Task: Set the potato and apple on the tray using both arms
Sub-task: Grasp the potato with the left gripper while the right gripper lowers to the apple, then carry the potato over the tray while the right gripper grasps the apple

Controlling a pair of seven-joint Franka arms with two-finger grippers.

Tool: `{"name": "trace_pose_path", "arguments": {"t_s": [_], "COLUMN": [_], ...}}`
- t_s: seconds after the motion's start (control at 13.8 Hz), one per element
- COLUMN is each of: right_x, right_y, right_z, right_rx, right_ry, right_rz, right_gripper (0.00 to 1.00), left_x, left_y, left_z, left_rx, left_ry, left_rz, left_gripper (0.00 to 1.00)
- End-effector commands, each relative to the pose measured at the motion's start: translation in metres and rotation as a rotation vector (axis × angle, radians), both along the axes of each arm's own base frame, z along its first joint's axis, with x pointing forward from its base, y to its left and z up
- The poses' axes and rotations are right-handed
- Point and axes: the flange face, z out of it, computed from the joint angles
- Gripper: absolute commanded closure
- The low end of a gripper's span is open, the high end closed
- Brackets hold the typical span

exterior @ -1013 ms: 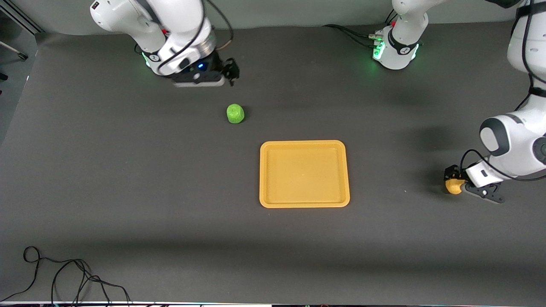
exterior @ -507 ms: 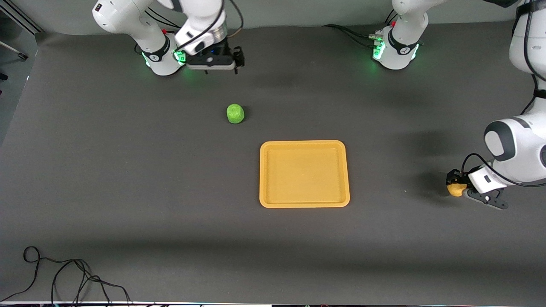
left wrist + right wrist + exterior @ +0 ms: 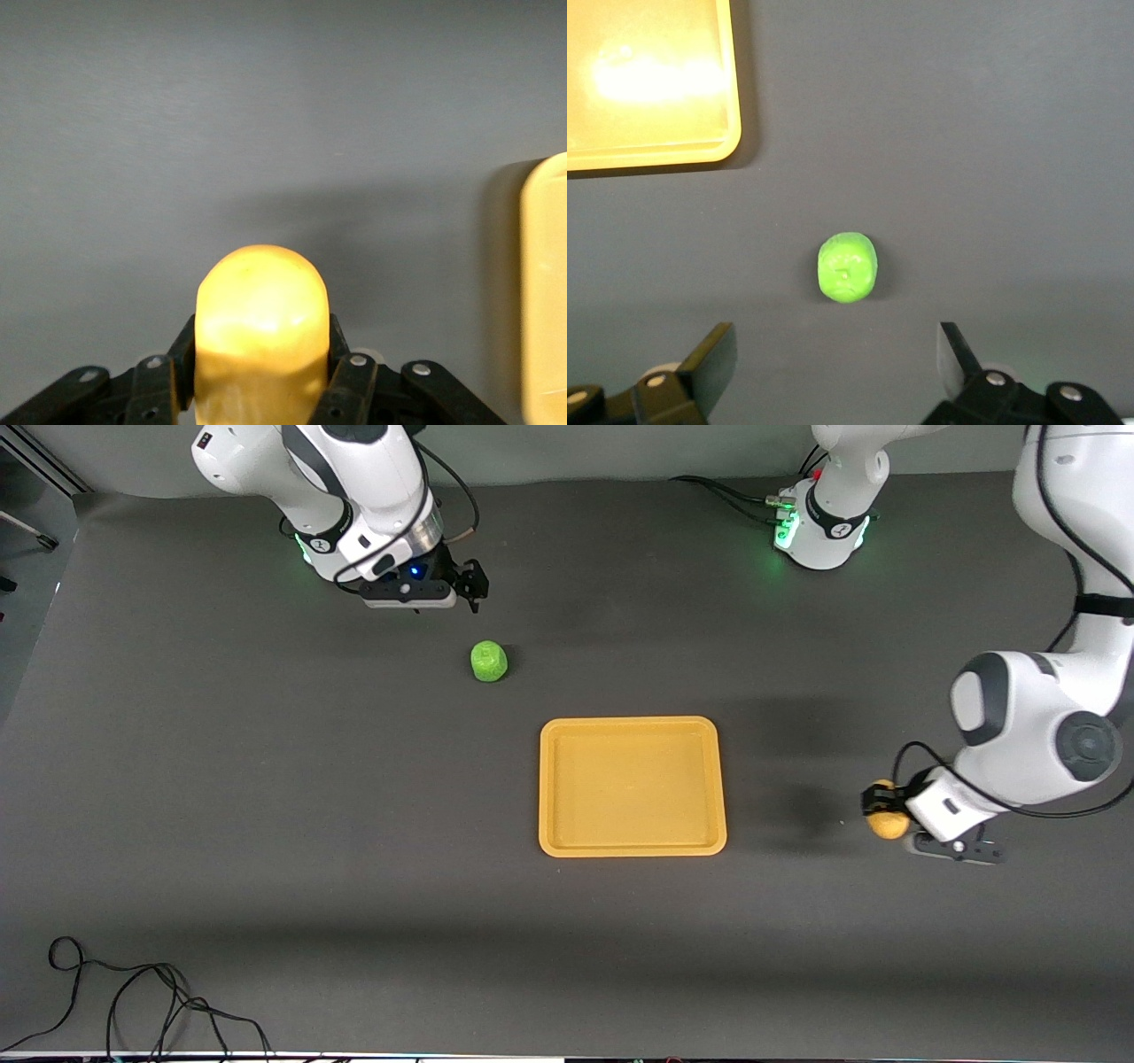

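Dark grey mat [image 3: 266,797] – left gripper [image 3: 886,812] clamps potato [image 3: 887,821]; right gripper [image 3: 474,584] spread, empty.

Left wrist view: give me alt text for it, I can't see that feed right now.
The left gripper is shut on the potato, a yellow-orange lump that stands out past its black fingers, held up over bare dark table. One edge of the yellow-orange tray shows at the side of the view, apart from the potato.
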Motion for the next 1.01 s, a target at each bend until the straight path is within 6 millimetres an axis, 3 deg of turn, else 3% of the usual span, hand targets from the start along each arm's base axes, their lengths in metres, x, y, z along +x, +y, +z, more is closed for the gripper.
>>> {"name": "trace_pose_path", "arguments": {"t_s": [0.0, 0.14, 0.22, 0.36, 0.51, 0.72, 0.87, 0.94], "right_x": [-0.009, -0.010, -0.013, -0.018, -0.024, -0.025, -0.026, -0.026], "right_y": [0.020, 0.033, 0.037, 0.032, 0.024, 0.024, 0.023, 0.023], "right_z": [-0.058, -0.100, -0.117, -0.146, -0.170, -0.196, -0.211, -0.213], "right_rx": [-0.028, -0.029, -0.027, -0.027, -0.025, -0.025, -0.028, -0.030], "right_ry": [-0.015, -0.034, -0.042, -0.049, -0.054, -0.066, -0.070, -0.069], "right_rz": [0.044, 0.036, 0.043, 0.045, 0.047, 0.039, 0.033, 0.024], "right_gripper": [0.00, 0.00, 0.00, 0.00, 0.00, 0.00, 0.00, 0.00], "left_x": [-0.002, 0.002, -0.005, -0.027, -0.047, -0.062, -0.065, -0.064], "left_y": [-0.045, -0.093, -0.121, -0.189, -0.236, -0.255, -0.257, -0.255], "left_z": [0.010, 0.022, 0.020, 0.002, -0.026, -0.070, -0.083, -0.084], "left_rx": [0.008, 0.003, 0.007, 0.016, 0.042, 0.035, 0.053, 0.057], "left_ry": [0.024, 0.010, 0.020, 0.050, 0.078, 0.081, 0.088, 0.088], "left_rz": [0.099, 0.153, 0.170, 0.209, 0.206, 0.186, 0.168, 0.167], "left_gripper": [0.91, 0.91, 0.91, 0.93, 0.98, 0.95, 0.88, 0.71]}}
